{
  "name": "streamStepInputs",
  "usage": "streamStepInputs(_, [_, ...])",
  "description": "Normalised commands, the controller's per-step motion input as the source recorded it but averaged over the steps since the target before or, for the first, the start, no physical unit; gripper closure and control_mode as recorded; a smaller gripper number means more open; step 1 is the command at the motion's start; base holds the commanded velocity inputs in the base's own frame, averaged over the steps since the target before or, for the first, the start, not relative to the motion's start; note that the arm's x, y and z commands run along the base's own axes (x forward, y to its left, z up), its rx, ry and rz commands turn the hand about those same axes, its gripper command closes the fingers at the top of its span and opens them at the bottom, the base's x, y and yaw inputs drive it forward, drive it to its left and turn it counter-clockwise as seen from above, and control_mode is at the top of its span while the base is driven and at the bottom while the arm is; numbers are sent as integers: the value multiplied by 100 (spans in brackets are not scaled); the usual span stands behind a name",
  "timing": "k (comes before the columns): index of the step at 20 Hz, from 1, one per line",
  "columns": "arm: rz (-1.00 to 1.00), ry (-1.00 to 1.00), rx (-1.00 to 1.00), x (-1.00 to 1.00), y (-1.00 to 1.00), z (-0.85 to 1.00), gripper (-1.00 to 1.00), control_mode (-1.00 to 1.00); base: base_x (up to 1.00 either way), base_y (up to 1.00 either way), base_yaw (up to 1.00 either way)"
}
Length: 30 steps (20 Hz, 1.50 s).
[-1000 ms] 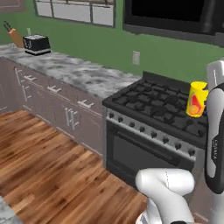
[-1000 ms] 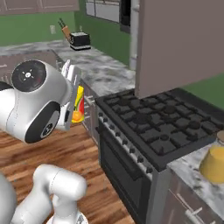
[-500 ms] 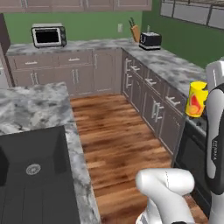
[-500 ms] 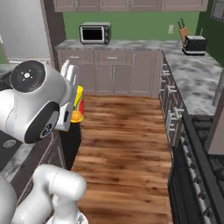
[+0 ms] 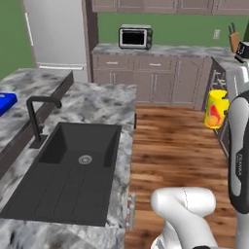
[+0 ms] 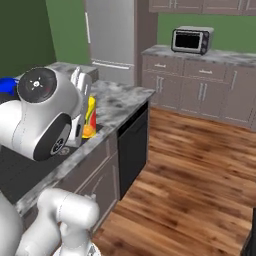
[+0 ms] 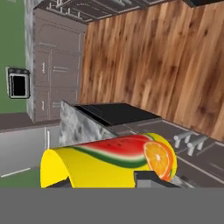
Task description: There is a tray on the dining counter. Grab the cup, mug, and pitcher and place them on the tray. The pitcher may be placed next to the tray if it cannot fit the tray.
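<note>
Fingers (image 7: 151,178) of the two-finger gripper (image 7: 105,181) are clamped on the small yellow handleless cup (image 7: 109,161) with the watermelon and orange print, so that's where the cup is right now: up in the air, carried sideways in the hand view, and showing as a yellow tumbler (image 5: 216,109) at the right edge of the left base view. Closest to the base there's a black sunken sink (image 5: 73,168) set in a grey-white marbled counter (image 5: 104,104), basin bare apart from its round drain (image 5: 85,159), with a black angular faucet (image 5: 38,116) on its left rim. The counter's right edge runs straight down beside a wide strip of bare brown wood plank floor (image 5: 175,141), so plenty of room that side. A black dishwasher front (image 6: 132,149) sits under the counter end in the right base view. Just past the faucet, at the far left edge, a corner of the bright blue tray (image 5: 6,103) pokes in on the raised marbled ledge; can't tell what's on it. Further back, grey-brown base cabinets (image 5: 155,87) line the green wall with a black and silver toaster oven (image 5: 135,37) on top, a tall grey fridge (image 5: 58,34) to their left, and a knife block (image 5: 235,43) at far right.
</note>
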Motion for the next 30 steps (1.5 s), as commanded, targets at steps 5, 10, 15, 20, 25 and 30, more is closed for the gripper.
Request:
streamStepInputs(5, [0, 0, 0, 0, 0, 0, 100, 100, 3, -19, 13])
streamStepInputs(10, [0, 0, 0, 0, 0, 0, 100, 100, 41, -52, -5])
streamStepInputs(15, [0, 0, 0, 0, 0, 0, 100, 100, 68, -63, -15])
streamStepInputs(20, [0, 0, 0, 0, 0, 0, 100, 100, 69, -55, -15])
streamStepInputs(25, [0, 0, 0, 0, 0, 0, 100, 100, 84, -46, -14])
streamStepInputs(30, [0, 0, 0, 0, 0, 0, 100, 100, 84, -66, -8])
